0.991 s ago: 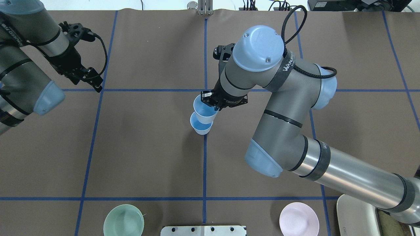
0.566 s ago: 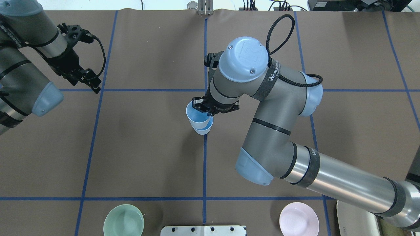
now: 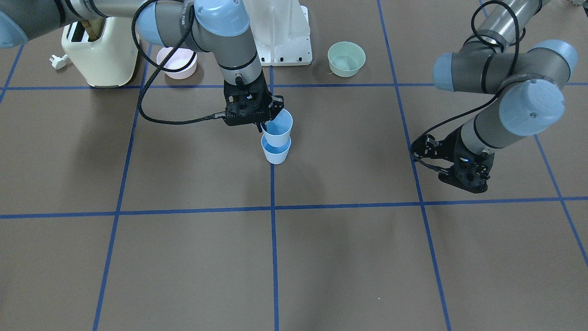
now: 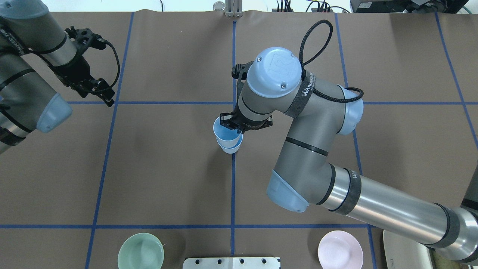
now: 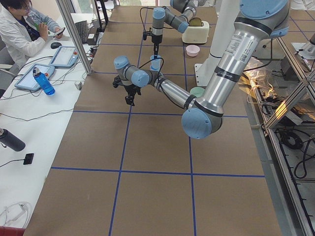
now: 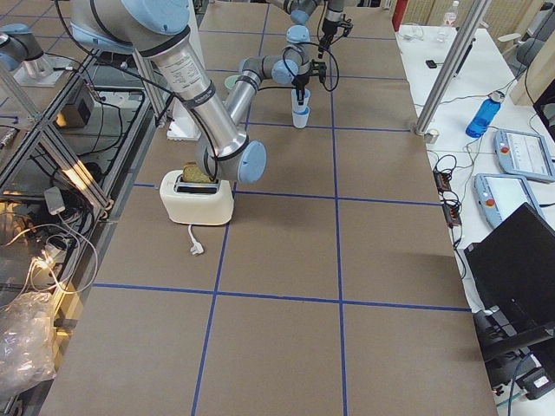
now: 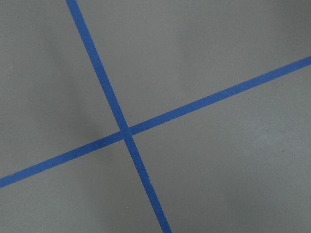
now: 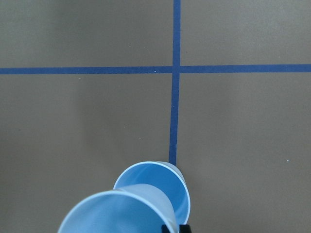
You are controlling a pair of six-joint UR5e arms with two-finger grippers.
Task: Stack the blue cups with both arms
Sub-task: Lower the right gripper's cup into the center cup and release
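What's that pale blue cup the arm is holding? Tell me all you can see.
The held cup is a small pale-blue tumbler, plastic-looking, handleless, tapering downward, deeper blue inside, empty. It hangs mouth up, roughly upright, pinched at its rim by the right gripper. Its base sits at the mouth of the second cup standing on the table; whether they touch is unclear.

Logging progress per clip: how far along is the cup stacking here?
Done: the lower blue cup stands upright on the centre tape line, and the left end effector hangs off to the side, holding nothing. In hand: the right end effector grips the upper blue cup by its rim, with its base at or just inside the lower one's mouth. Left: seat it fully and let go.
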